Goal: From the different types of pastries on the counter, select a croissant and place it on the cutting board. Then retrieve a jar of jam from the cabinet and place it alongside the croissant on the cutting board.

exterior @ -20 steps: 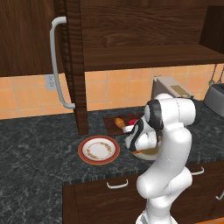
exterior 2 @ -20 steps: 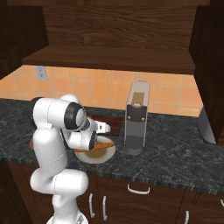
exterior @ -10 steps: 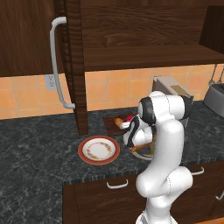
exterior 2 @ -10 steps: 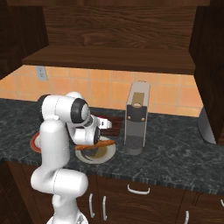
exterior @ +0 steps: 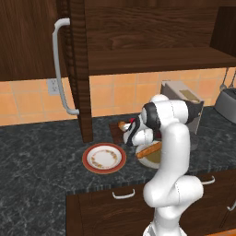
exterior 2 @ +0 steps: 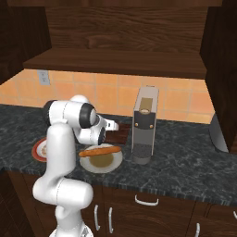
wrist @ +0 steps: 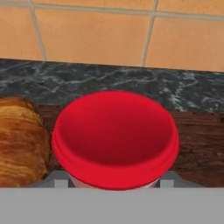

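Jar of jam (wrist: 115, 138) sits on the cutting board (wrist: 197, 144) just beside the croissant (wrist: 19, 140). Pincer (wrist: 114, 183) fingers flank the jar; grip or release, can't tell.

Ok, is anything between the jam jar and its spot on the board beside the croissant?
Nothing visible. The jar of jam sits right in front of the hand, over the cutting board, with the croissant close beside it.
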